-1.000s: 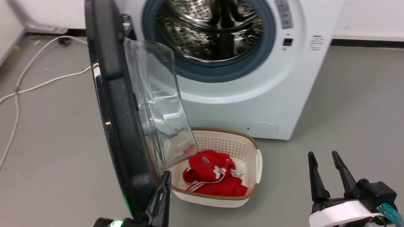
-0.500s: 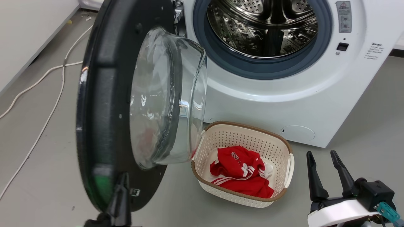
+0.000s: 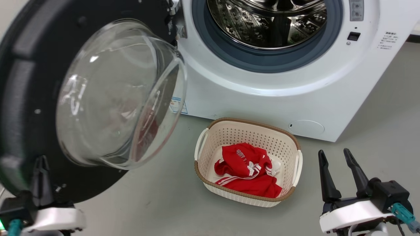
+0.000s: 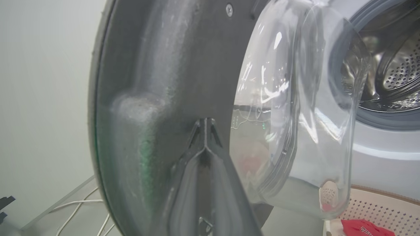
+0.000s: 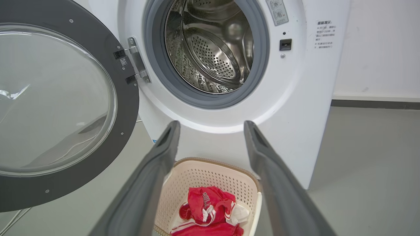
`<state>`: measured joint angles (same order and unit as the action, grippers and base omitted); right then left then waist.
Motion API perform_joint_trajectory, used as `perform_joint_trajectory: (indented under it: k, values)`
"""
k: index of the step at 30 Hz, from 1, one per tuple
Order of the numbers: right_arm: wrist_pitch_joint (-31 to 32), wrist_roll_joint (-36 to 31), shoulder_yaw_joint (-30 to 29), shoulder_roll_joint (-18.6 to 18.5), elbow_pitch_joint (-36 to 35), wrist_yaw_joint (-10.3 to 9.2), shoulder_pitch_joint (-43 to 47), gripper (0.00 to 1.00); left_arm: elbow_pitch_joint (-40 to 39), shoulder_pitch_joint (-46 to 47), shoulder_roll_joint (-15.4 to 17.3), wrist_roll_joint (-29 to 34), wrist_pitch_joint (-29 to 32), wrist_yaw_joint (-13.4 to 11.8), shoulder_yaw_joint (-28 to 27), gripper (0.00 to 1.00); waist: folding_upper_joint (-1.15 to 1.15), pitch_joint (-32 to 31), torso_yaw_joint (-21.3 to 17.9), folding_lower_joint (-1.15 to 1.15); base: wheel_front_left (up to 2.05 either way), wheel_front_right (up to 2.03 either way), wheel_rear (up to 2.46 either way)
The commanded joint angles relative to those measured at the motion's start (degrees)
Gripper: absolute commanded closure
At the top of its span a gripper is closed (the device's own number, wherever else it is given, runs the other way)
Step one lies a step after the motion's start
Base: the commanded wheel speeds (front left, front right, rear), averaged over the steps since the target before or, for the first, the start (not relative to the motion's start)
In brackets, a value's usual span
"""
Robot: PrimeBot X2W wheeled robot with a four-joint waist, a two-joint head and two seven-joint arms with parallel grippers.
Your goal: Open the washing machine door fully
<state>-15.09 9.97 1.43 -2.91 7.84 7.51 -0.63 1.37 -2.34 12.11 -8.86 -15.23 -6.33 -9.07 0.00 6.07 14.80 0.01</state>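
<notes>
1. Head view. My left gripper (image 3: pixel 41 160) is at the lower left. I see one dark finger of it, standing up in front of the lower rim of the washing machine door (image 3: pixel 19 82). From here I cannot tell if its fingers are together. The door stands swung out from the washing machine (image 3: pixel 262 98), and its glass bowl (image 3: pixel 115 95) bulges above and to the right of this gripper. My right gripper (image 3: pixel 333 152) is at the lower right, with its two fingers apart and nothing between them. The cream basket (image 3: pixel 256 137) with a red garment (image 3: pixel 246 164) sits on the floor to the left of this gripper, near but not touching. The machine is ahead of it, beyond the basket, and the steel drum (image 3: pixel 269 19) is uncovered.

2. Left wrist view. Here the two fingers (image 4: pixel 187 183) are pressed together and meet in one tip. Just beyond the tip is the black inner face of the door. I cannot tell if the tip touches it. The glass bowl is to the right of the fingers, and further right are the grey gasket (image 4: pixel 387 119) and the drum. White cables (image 4: pixel 78 209) lie on the floor, low and to the left of the fingers.

3. Right wrist view. The fingers (image 5: pixel 149 170) are wide apart and hold nothing. Ahead between them is the white front of the machine, and lower between them are the basket and the garment. The door is to the left of the left finger, well apart from it. It hangs on the metal hinge (image 5: pixel 136 60) beside the drum opening, with its inner face turned toward me.
</notes>
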Motion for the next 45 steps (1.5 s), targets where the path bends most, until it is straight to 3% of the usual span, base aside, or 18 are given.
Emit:
perform_joint_trajectory:
  k: [1,12,22,27,36,37,38,39,40,45]
  values:
    - [-0.1,-0.3,-0.1,0.1,0.0,-0.04,-0.9,0.0,1.1,1.3,0.8,-0.1,0.2,0.3,-1.1,1.0,0.0,0.5,-0.5,-0.01,0.0,0.0,0.0]
    - [-0.1,-0.9,0.4,0.1,0.6,-0.04,-3.0,0.0,13.6,11.0,6.9,-1.7,0.1,4.6,-11.2,1.0,0.0,2.5,-2.8,-0.01,0.0,0.0,0.0]
    - [-0.1,-0.9,0.6,0.1,1.1,-0.04,-2.8,0.0,20.1,14.4,8.8,0.5,0.2,6.7,-15.8,1.0,0.0,2.0,-4.1,-0.01,0.0,0.0,0.0]
    - [-0.1,0.1,0.7,0.1,1.6,-0.04,-1.5,0.0,17.3,10.7,6.3,2.9,0.1,6.7,-15.6,1.0,0.0,-0.1,-4.8,-0.01,0.0,0.0,0.0]
    - [-0.1,0.9,1.0,0.1,2.0,-0.04,0.8,0.0,5.4,-1.5,-3.0,5.7,0.1,6.3,-13.9,1.0,0.0,-4.3,-5.9,-0.01,0.0,0.0,0.0]
    - [-0.1,0.9,0.9,0.1,2.0,-0.04,1.0,0.0,4.2,-2.4,-4.3,5.5,0.1,6.4,-13.4,0.65,0.0,-4.5,-6.0,-0.01,0.0,0.0,0.0]
    - [-0.1,0.8,0.7,0.1,2.0,-0.04,1.1,0.0,3.0,-3.3,-5.2,5.6,0.1,6.5,-12.8,0.49,0.0,-4.7,-5.9,-0.01,0.0,0.0,0.0]
    - [-0.1,0.7,0.6,0.1,2.0,-0.04,1.2,0.0,2.0,-3.9,-6.1,5.7,0.1,6.6,-12.1,0.06,0.0,-4.8,-6.0,-0.01,0.0,0.0,0.0]
    - [-0.1,0.5,0.6,0.1,2.1,-0.04,1.3,0.0,0.8,-4.5,-6.8,5.9,0.1,6.5,-11.4,0.0,0.0,-4.9,-6.0,-0.01,0.0,0.0,0.0]
    - [-0.1,-0.1,0.9,0.1,2.0,-0.04,1.6,0.0,-3.4,-7.0,-8.6,6.7,0.1,6.0,-6.9,0.0,0.0,-5.8,-7.5,-0.01,0.0,0.0,0.0]
